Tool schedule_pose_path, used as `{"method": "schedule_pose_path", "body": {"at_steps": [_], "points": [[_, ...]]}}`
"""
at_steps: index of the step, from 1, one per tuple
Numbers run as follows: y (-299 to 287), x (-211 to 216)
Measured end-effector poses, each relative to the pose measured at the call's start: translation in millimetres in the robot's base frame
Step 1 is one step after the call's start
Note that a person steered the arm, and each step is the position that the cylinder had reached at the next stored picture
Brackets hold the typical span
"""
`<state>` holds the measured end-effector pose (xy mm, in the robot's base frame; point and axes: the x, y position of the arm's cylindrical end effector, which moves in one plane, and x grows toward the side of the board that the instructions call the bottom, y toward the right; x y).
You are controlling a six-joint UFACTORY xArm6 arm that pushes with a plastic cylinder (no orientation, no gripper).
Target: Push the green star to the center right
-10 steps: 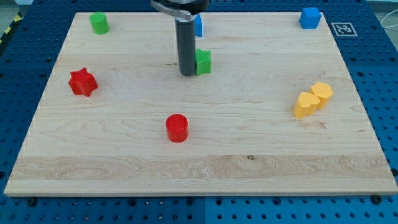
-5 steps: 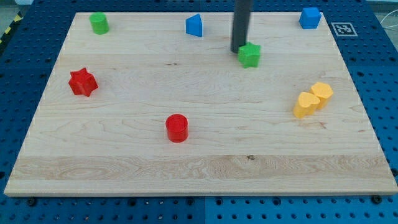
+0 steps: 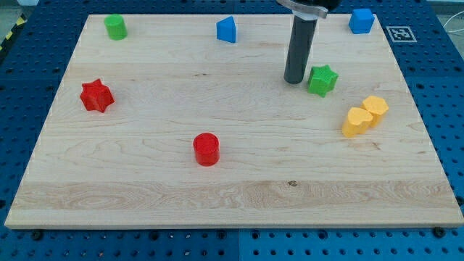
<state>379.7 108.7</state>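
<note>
my tip [image 3: 294,80] sits just left of the green star [image 3: 322,80] — not quite touching; no jaws here, nothing held. push steadily right and slightly nearer, through its centre — stopping short of the yellow blocks [image 3: 365,116].

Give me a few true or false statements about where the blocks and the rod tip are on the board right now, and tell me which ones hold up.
1. My tip is just to the view's left of the green star. True.
2. The red cylinder sits at the view's top right corner. False: it lies below the middle of the board, and the blue cube holds that corner.
3. The two yellow blocks sit side by side, touching, near the view's right edge. True.
4. The red star is next to the green star. False: it is far off at the view's left.
5. The green cylinder is at the view's top left. True.
</note>
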Motion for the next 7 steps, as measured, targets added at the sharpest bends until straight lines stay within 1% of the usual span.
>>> {"method": "schedule_pose_path", "body": {"at_steps": [2,3,4,6,7], "points": [[78,2],[102,2],[106,2],[97,21],[106,23]]}}
